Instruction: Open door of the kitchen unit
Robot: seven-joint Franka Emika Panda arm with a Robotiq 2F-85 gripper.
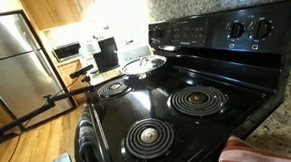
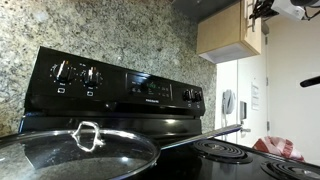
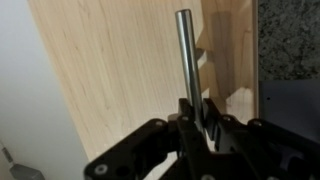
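In the wrist view, the gripper [image 3: 200, 112] seems clamped on the lower end of the bar handle [image 3: 185, 55] of the wooden cabinet door [image 3: 120, 70]. An exterior view shows the wall cabinet [image 2: 230, 35] mounted high beyond the stove [image 2: 120, 85].

Speckled granite backsplash [image 2: 40, 25] ran behind black stove [image 1: 188, 119]. Steel fridge [image 1: 9, 58] stood well apart, microwave [image 1: 68, 52] just beside it. Wood floor [image 1: 39, 142] lay below. White wall [image 2: 290, 90] carried phone [image 2: 229, 101]. Strong glare [image 1: 117, 12] washed out far end of room
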